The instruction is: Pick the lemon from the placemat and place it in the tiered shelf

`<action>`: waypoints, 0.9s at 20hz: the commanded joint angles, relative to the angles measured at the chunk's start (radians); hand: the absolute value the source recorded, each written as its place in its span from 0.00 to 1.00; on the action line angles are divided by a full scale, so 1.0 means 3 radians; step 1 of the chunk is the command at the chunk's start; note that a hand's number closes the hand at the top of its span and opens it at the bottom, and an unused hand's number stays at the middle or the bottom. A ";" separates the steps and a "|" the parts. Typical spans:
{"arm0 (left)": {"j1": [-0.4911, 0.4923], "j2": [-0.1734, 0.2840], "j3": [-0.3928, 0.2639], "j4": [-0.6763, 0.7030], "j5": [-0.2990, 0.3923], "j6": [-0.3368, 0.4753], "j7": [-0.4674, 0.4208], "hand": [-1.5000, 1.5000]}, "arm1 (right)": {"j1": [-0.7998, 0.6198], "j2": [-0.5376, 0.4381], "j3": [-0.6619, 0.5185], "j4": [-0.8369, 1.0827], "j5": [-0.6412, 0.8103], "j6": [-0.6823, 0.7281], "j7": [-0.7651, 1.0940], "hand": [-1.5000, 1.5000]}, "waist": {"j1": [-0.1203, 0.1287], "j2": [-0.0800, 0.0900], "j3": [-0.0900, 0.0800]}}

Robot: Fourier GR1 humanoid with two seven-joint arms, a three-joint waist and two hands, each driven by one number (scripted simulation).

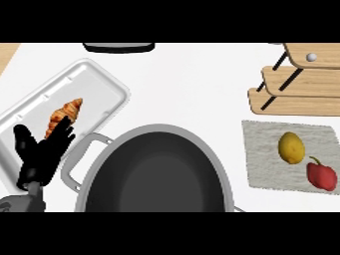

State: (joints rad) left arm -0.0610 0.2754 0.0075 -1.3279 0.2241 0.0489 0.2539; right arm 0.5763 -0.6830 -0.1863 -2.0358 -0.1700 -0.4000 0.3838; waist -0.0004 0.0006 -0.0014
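A yellow lemon [291, 147] lies on the grey placemat [264, 159] at the right of the counter. The wooden tiered shelf [316, 82] stands behind the mat, at the back right. My left hand [41, 154] shows at the lower left over a white tray, open with fingers pointing up, far from the lemon. The right hand is nowhere in the head view.
A red bell pepper [322, 175] lies on the mat just right of and below the lemon. A large dark pot [154, 172] fills the lower middle. The white tray [91, 84] at the left carries a croissant [66, 115]. A dark object [118, 47] sits at the back edge.
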 commanded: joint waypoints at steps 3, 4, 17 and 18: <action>-0.0111 -0.0015 -0.0032 -0.0022 -0.0022 0.0008 0.0205 0.50 | -0.0373 -0.0380 0.0179 -0.0447 0.0450 -0.0287 0.1521 0.00 | 0.0049 0.0013 -0.0004; -0.0130 -0.0119 -0.0071 0.0088 -0.0093 0.0053 0.0011 0.50 | -0.0701 -0.0523 0.0169 -0.0239 0.0462 -0.0256 0.1745 0.00 | 0.0086 0.0026 -0.0005; -0.0035 -0.0081 -0.0001 0.0003 -0.0063 -0.0048 0.0099 0.50 | -0.2048 -0.0161 0.1253 0.0815 0.1304 0.0039 0.2834 0.00 | 0.0075 0.0012 0.0001; 0.0154 -0.0114 -0.0071 -0.0220 -0.0100 -0.0014 0.0120 0.50 | -0.2070 -0.0259 0.1119 0.0857 0.1174 0.0227 0.2815 0.00 | 0.0065 0.0002 0.0003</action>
State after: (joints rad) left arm -0.0607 0.2405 -0.0084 -1.3525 0.1942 0.0496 0.2731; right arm 0.0208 -0.7775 0.1145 -1.8318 0.1661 -0.3940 1.0861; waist 0.0254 0.0029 0.0003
